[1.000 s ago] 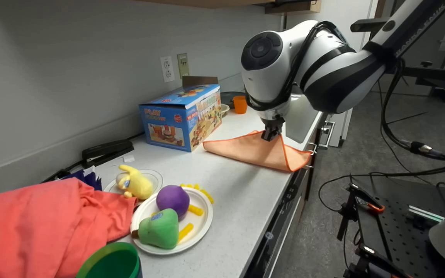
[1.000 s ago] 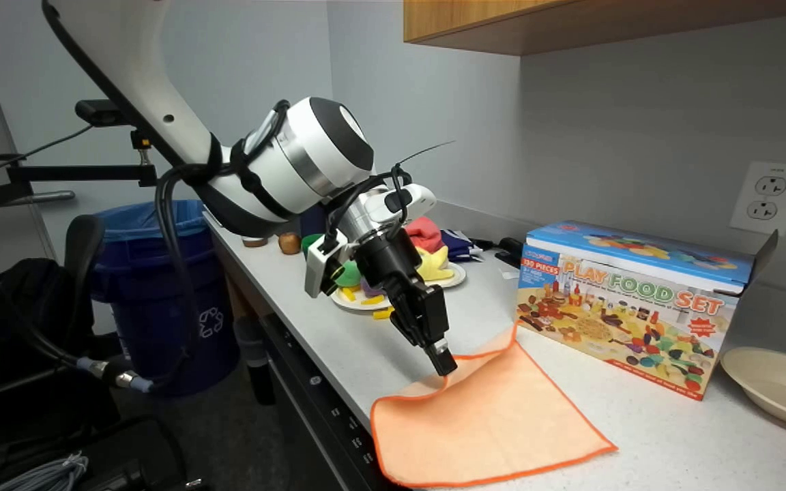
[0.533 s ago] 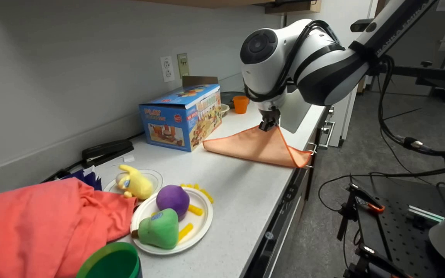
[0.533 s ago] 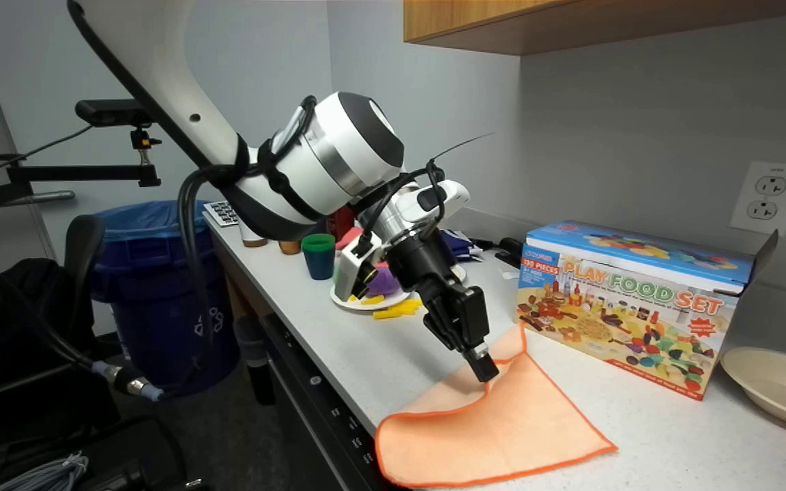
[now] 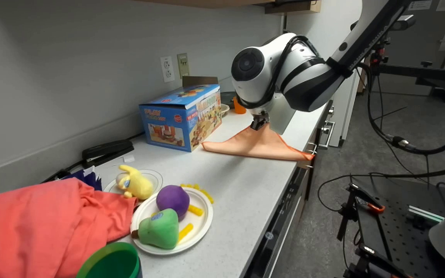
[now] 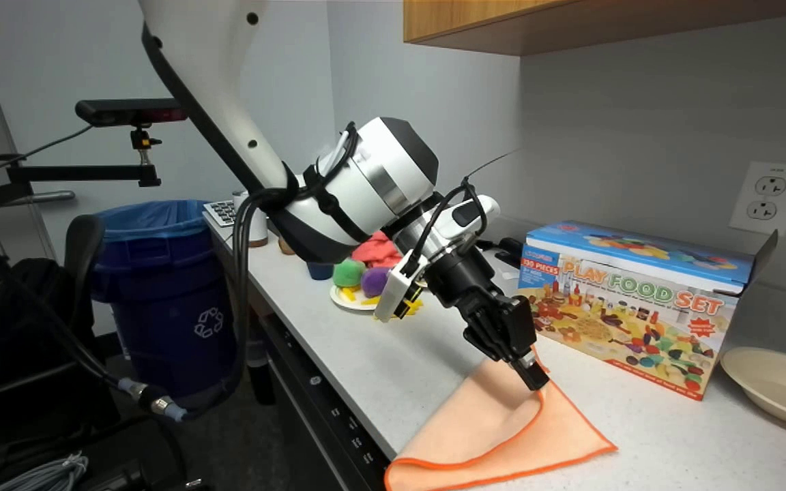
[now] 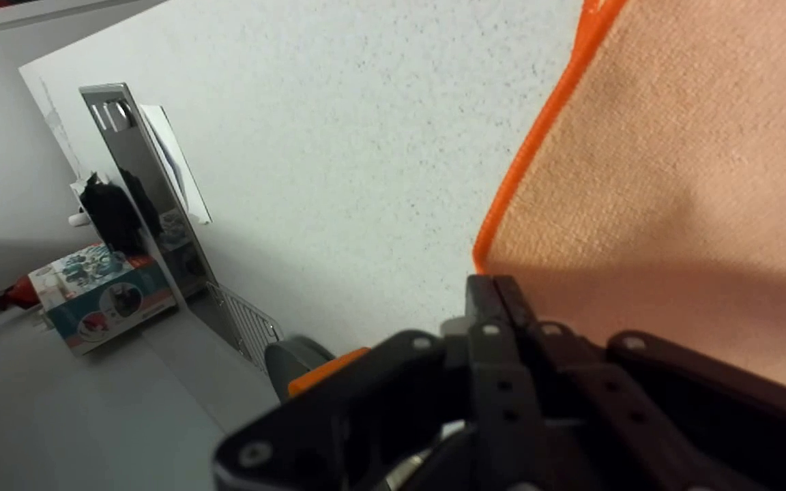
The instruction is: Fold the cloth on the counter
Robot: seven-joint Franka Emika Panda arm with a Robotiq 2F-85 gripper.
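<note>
A peach cloth with an orange hem lies on the counter, seen in both exterior views (image 5: 253, 148) (image 6: 461, 419) and in the wrist view (image 7: 700, 150). Its near part is lifted and doubled back over the rest in a loose, raised curl. My gripper, in both exterior views (image 5: 257, 126) (image 6: 535, 382), is shut on the lifted cloth's edge and holds it above the layer below. In the wrist view the fingertips (image 7: 497, 283) are together, with the hem running into them. The pinched bit is hidden between the fingers. One cloth corner reaches the counter's front edge.
A blue Play Food Set box (image 5: 168, 125) stands beside the cloth against the wall, also in the other view (image 6: 625, 307). A beige bowl (image 6: 782, 389) and an orange cup (image 5: 239, 106) are near it. A white plate (image 5: 203, 229) holds toy food. Coral fabric (image 5: 48, 227) lies nearby.
My gripper has carried the held edge across the cloth, away from the plate of toy food and toward the box side. More of the cloth is now doubled over.
</note>
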